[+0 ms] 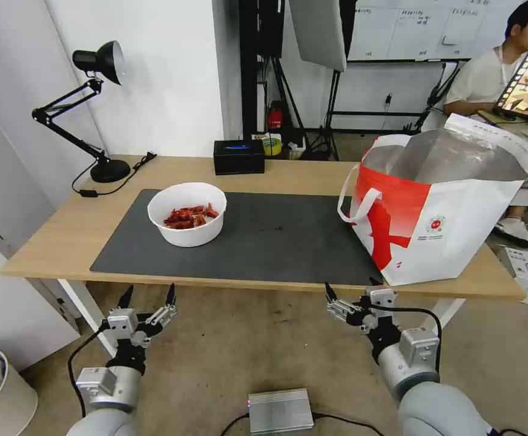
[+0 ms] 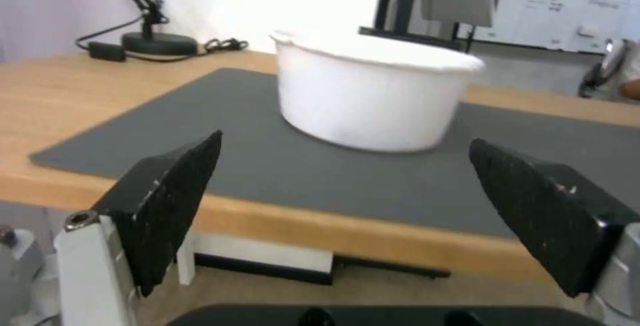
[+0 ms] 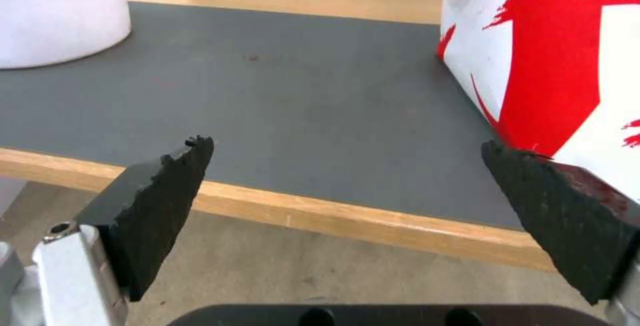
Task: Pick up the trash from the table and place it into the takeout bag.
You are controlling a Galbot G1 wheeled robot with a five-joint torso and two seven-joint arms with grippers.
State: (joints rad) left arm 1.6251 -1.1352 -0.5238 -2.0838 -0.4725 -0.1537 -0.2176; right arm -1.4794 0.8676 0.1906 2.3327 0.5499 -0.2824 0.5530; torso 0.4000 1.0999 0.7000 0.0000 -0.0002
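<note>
Both grippers hang just short of the table [image 1: 288, 172] edge, jaws wide and empty: left gripper [image 1: 148, 298] before the white bowl of red shell scraps [image 1: 187, 214], right gripper [image 1: 353, 292] by the takeout bag [image 1: 452, 206]. I'd worry a one-sided rim pinch tips the bowl, spilling shells across the grey mat [image 1: 276, 236].

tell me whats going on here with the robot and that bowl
Nothing is held yet. The white bowl of red shell scraps sits on the dark mat on the desk, and the takeout bag stands open at the right end. Both the left gripper and right gripper hang open, just short of the near edge.
</note>
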